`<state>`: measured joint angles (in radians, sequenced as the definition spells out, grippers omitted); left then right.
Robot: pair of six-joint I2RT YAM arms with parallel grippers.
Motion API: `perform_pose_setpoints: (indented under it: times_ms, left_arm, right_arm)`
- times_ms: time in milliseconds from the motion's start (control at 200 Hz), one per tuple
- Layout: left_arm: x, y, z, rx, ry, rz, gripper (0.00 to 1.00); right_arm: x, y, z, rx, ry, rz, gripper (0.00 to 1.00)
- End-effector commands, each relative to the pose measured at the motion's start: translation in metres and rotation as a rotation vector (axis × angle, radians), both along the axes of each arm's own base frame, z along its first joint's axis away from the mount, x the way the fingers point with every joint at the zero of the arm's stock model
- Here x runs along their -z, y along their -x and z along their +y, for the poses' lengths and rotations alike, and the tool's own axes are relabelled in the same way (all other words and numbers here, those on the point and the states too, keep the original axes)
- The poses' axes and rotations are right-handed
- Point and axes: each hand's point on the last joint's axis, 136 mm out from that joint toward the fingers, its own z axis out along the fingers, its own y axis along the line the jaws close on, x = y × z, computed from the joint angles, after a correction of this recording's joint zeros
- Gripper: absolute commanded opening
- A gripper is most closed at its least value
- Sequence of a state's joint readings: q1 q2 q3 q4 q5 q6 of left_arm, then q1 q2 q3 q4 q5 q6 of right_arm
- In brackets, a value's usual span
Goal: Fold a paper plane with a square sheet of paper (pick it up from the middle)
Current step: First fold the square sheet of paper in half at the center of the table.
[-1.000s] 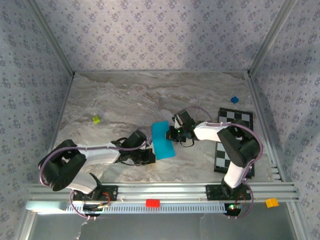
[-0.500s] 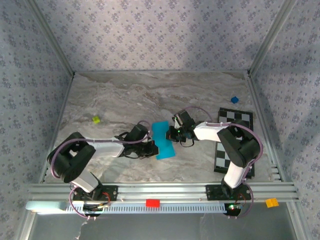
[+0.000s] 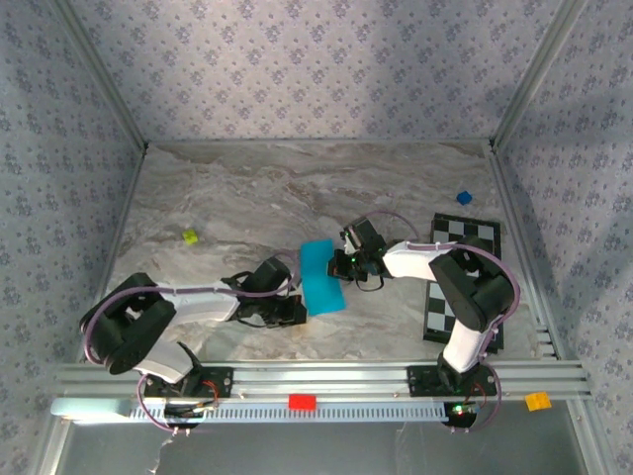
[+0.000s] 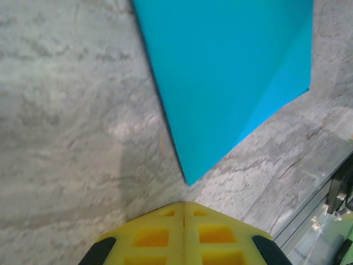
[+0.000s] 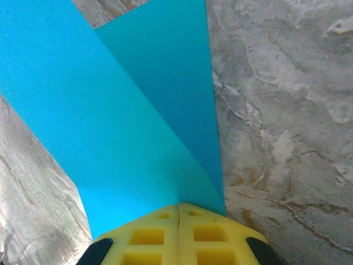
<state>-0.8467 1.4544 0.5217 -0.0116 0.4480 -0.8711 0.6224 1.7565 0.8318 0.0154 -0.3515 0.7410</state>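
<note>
Marble bench [image 3: 227, 198], checkered board [image 3: 463, 282] along its right side; the square sheet of paper [image 3: 321, 277] lies mid-bench between the two arms, partly folded over itself. Right jaws clamped on the sheet's right edge, which curves up into the grip; left jaws pressed together on nothing, tips just short of the sheet's near corner. Judged an early fold in hand: next move calls for the left jaws to press the crease flat against the right pinch

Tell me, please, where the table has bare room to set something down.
Bare: the table along the back wall, and between the yellow cube and the paper. Crowded: around the paper, where the left gripper and right gripper sit.
</note>
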Motion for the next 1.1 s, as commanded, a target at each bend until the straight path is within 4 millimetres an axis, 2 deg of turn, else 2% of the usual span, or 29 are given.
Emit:
perform_pose_setpoints:
  times_ms: [0,185,415,630,1099]
  left_arm:
    - [-0.02,-0.006,-0.002,0.036,-0.017,-0.058,0.06]
    - [-0.046,-0.031,-0.011,-0.01,0.034,-0.126,0.06]
    - [-0.07,-0.077,-0.012,-0.074,0.118,-0.131,0.05]
    - [-0.069,-0.111,0.001,-0.15,0.147,-0.098,0.05]
    - [-0.072,-0.149,0.001,-0.18,0.183,-0.096,0.05]
  right_arm:
    - [0.07,0.048,-0.056,0.044,0.284,0.201,0.0]
    - [0.067,0.048,-0.056,0.041,0.281,0.194,0.0]
    - [0.064,0.048,-0.053,0.011,0.275,0.188,0.0]
    - [0.063,0.052,-0.052,-0.051,0.293,0.188,0.0]
    - [0.065,0.048,-0.042,-0.136,0.282,0.19,0.0]
